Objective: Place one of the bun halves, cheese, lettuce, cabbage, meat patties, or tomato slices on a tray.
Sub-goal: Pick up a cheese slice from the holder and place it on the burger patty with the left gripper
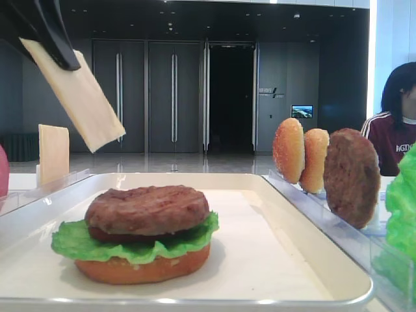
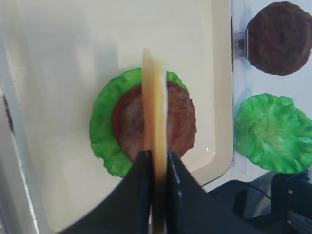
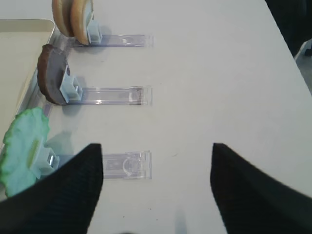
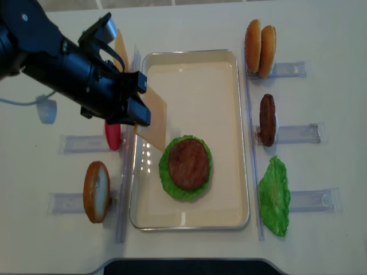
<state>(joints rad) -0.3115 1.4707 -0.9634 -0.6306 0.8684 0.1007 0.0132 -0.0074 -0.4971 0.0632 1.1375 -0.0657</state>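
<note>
1. the left pincer (image 2: 155, 163) is pinching the cheese (image 1: 77, 94) by one end; the pale yellow slice hangs tilted in the air, above the tray (image 4: 229, 217) and off to the left of the stack.
2. in the left wrist view the cheese (image 2: 153, 112) shows edge-on, directly over the meat patty (image 2: 158, 122) on the tray (image 2: 63, 73).
3. the stack on the tray: a bun half (image 1: 143, 268) at the bottom, lettuce (image 1: 78, 242) on it, and the meat patty (image 1: 148, 209) on top. the lettuce (image 4: 166, 175) rims the patty all round.
4. the right pincer (image 3: 156, 190) has its fingers spread wide and holds nothing; it hovers over the white desk (image 3: 219, 73), near the clear racks (image 3: 114, 95) on the right of the tray.
5. on those racks, standing on edge: two bun halves (image 4: 259, 48) together, a second meat patty (image 4: 267, 119), and another lettuce leaf (image 4: 275, 196).
6. left of the tray, another bun half (image 4: 96, 191) stands in a rack, a red slice (image 4: 113, 136) is partly hidden by the arm, and a second cheese slice (image 1: 53, 153) stands upright.
7. a person in a maroon top (image 1: 396, 120) sits behind the desk, far right.
</note>
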